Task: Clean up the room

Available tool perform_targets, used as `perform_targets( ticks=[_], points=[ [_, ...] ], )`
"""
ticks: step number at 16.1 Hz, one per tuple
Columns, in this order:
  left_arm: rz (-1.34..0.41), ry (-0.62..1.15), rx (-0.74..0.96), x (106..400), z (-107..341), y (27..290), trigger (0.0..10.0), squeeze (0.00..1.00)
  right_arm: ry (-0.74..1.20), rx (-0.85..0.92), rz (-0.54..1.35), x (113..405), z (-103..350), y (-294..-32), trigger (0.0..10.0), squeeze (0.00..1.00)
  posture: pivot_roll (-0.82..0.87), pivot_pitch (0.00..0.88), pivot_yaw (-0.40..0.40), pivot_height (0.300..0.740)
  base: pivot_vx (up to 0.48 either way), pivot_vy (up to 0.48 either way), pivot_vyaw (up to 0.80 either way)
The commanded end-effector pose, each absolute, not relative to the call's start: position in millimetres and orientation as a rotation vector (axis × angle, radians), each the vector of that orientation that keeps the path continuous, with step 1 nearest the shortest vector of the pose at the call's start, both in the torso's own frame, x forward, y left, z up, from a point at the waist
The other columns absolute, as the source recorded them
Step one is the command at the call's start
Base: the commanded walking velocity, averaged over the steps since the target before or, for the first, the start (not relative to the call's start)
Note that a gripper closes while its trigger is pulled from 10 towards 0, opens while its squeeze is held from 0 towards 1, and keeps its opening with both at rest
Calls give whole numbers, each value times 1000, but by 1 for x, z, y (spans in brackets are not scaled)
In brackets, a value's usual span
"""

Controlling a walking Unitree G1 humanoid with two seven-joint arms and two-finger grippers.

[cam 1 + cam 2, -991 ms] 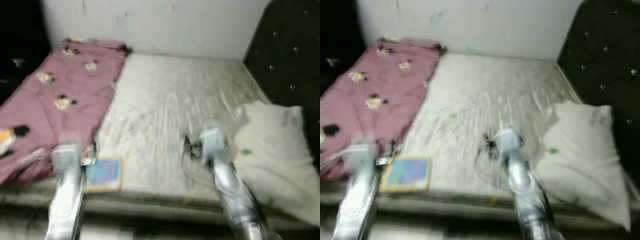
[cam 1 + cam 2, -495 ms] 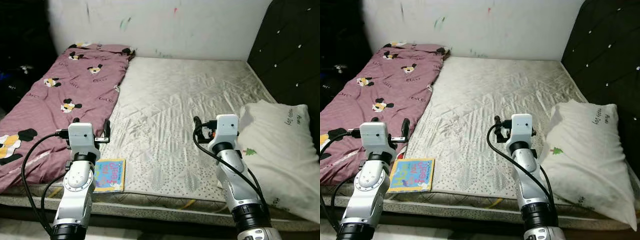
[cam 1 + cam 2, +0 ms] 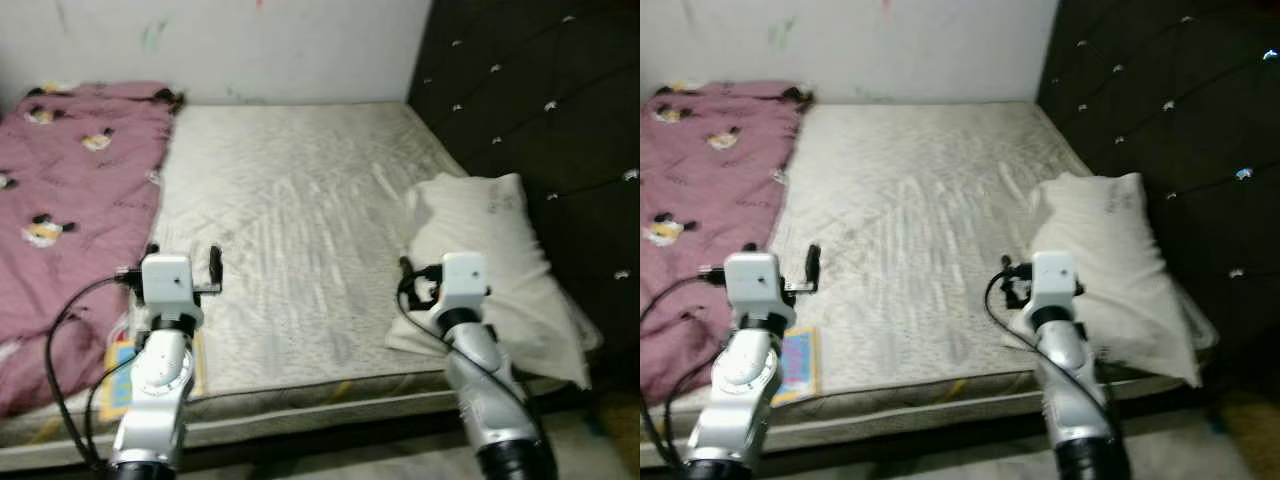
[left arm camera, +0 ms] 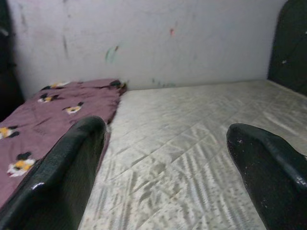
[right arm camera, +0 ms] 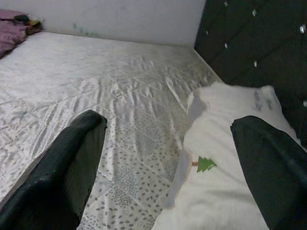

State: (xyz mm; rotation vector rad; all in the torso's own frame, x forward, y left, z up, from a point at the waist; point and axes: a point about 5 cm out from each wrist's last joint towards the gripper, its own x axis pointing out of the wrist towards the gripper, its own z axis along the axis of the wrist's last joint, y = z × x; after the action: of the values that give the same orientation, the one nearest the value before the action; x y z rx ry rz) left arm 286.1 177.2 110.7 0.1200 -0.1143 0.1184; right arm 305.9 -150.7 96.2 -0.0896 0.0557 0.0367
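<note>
On bare mattress point(image 3: 290, 200), white pillow point(image 3: 490, 250), pink blanket point(image 3: 60, 190), both claws spread

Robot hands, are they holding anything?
No. The left gripper and right gripper are open over the mattress.

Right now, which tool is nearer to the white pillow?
Right. The right tool hovers open at the white pillow's edge; the left tool is across the mattress, near the pink blanket.

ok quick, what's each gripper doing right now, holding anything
Left gripper: open, holding nothing, raised over the mattress.
Right gripper: open, holding nothing, beside the white pillow.
</note>
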Motion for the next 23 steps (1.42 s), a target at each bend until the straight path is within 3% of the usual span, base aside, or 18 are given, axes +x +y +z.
perform_targets(
  ticks=[1,6,17,23],
  points=[
    [108,-122,125,287,114,177,10000,0,26,-98,76,307,102,-140,10000,0,16,17,-13,740,0,0,0],
    [89,-111,94,283,112,166,10000,0,9,-130,95,309,105,-138,10000,0,6,11,-12,740,0,0,478],
    [58,-97,70,285,110,160,10000,0,16,-161,72,313,105,-143,10000,0,0,27,-18,740,0,0,0],
    [49,-101,72,289,112,158,10000,0,15,-173,72,314,105,-143,10000,0,-4,33,-14,740,0,-331,0]
  ],
)
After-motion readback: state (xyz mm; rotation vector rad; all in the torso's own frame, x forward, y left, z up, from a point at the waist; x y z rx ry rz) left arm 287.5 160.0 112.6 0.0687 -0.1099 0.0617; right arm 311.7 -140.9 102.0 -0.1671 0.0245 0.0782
